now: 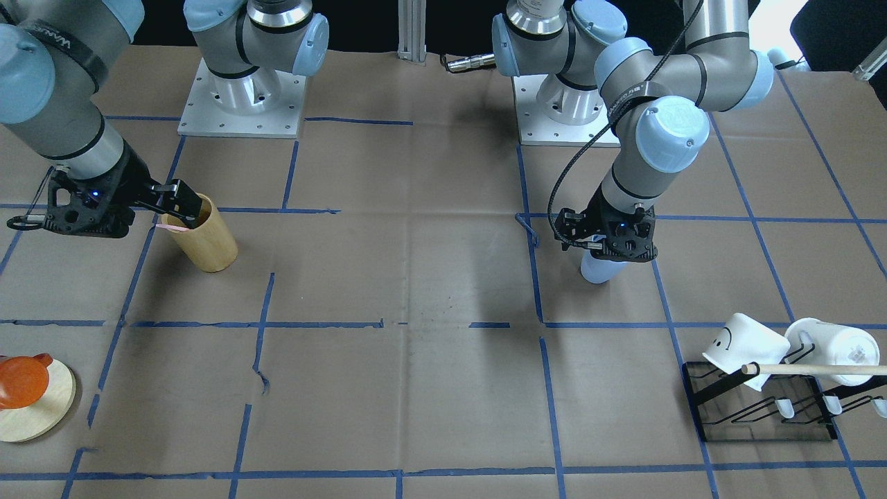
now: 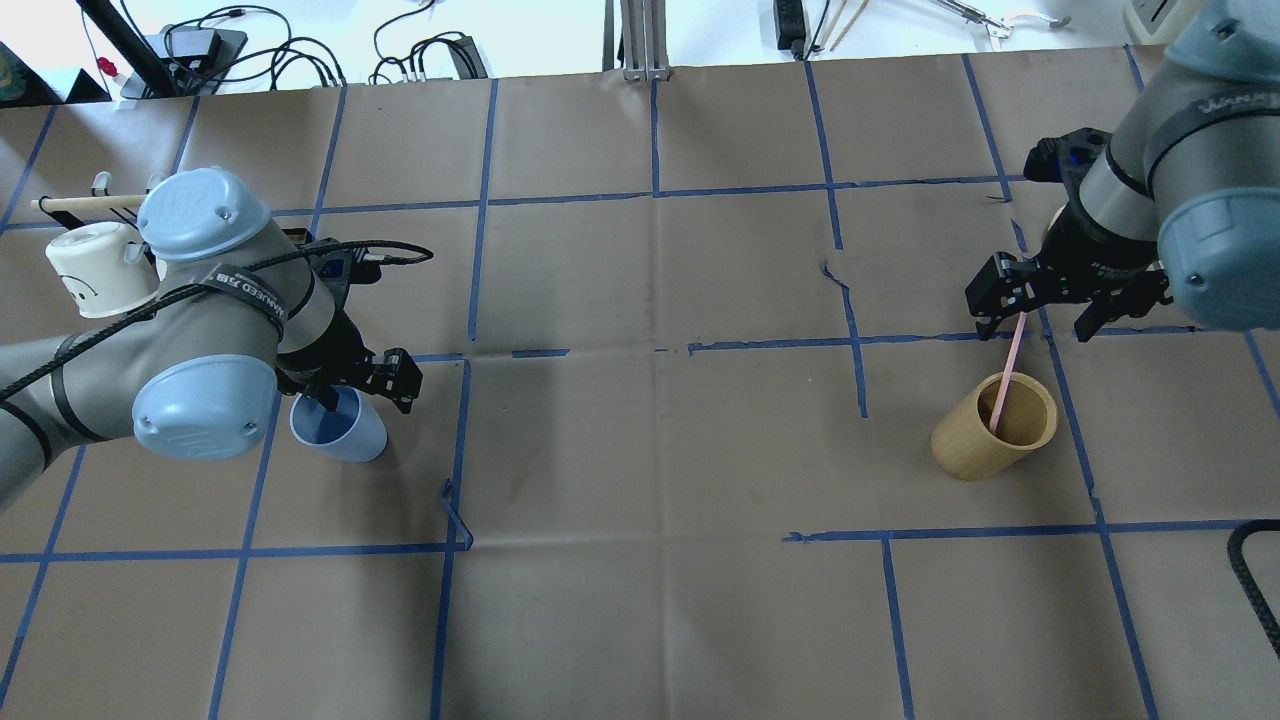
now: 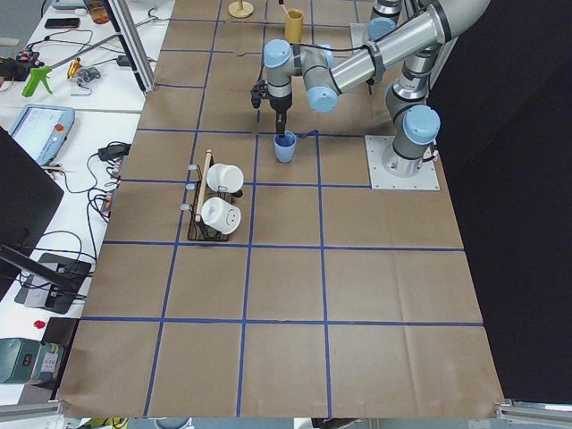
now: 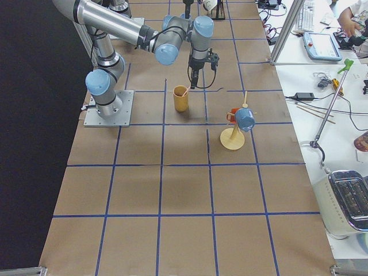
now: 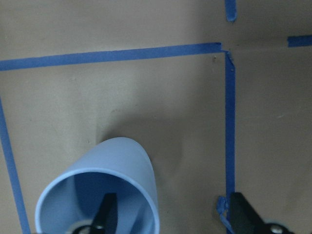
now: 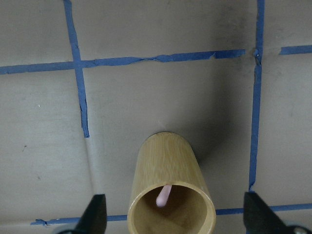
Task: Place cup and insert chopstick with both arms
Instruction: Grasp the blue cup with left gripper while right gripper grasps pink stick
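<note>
Left gripper (image 5: 174, 217): spread wide and holding nothing. One finger (image 5: 105, 215) hangs inside the mouth of the blue cup (image 5: 124, 163). The other finger (image 5: 243, 214) is outside the cup's wall and clear of it. The cup stands upright on the surface (image 1: 443, 277), mouth up, just beside a line of blue tape (image 5: 229, 122).

Right gripper (image 2: 1032, 320): also spread wide and holding nothing. In the right wrist view its two fingers flank the bamboo holder (image 2: 975, 452) without touching it. The holder stands upright inside a taped square. The pink chopstick (image 2: 1005, 385) has its lower end in the holder and leans against the rim. Its upper end reaches up between the open fingers, and whether it touches either finger cannot be told.

Beyond the left arm is a black wire rack (image 1: 762, 419). It carries two white mugs (image 1: 745, 341) lying on their sides, with a wooden rod (image 1: 811, 369) across them. Beyond the right arm, a round wooden stand (image 1: 38, 412) bears an orange cup (image 1: 21, 378).
</note>
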### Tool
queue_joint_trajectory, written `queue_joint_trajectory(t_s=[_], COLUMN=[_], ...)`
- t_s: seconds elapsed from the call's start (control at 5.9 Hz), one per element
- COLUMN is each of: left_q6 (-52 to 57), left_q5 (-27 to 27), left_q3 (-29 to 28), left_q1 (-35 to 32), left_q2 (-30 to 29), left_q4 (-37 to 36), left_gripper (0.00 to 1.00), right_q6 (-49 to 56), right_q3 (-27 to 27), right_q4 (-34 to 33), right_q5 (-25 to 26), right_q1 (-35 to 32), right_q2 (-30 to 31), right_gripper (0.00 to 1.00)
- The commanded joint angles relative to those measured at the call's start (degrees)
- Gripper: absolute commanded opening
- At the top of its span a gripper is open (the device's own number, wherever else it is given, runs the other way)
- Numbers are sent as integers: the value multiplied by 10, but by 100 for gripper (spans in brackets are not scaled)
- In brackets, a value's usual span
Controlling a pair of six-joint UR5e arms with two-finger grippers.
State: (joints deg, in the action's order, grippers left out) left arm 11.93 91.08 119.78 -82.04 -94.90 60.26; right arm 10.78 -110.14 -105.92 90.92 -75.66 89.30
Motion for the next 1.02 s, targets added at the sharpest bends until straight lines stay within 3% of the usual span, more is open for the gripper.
queue_joint_trajectory(t_s=[0.0, 0.17, 0.34, 0.51, 0.85], left_q6=[-2, -2, -11, -68, -255], left_q5=[3, 3, 2, -5, -9], left_q3=[-3, -6, -10, -52, -135], left_q1=[0, -1, -4, -36, -170], left_q2=[-9, -7, 1, 0, -38], left_q4=[5, 13, 13, 23, 44], left_gripper=[9, 4, 2, 2, 2], right_q6=[-1, 0, 0, 0, 1], right_q3=[-10, -9, -7, -2, 49], right_q4=[-31, -30, -30, -30, 2], right_q5=[2, 2, 2, 2, 2], right_q1=[0, 0, -1, -2, -5], right_q2=[0, 0, 0, 3, 7], right_gripper=[62, 32, 15, 9, 9])
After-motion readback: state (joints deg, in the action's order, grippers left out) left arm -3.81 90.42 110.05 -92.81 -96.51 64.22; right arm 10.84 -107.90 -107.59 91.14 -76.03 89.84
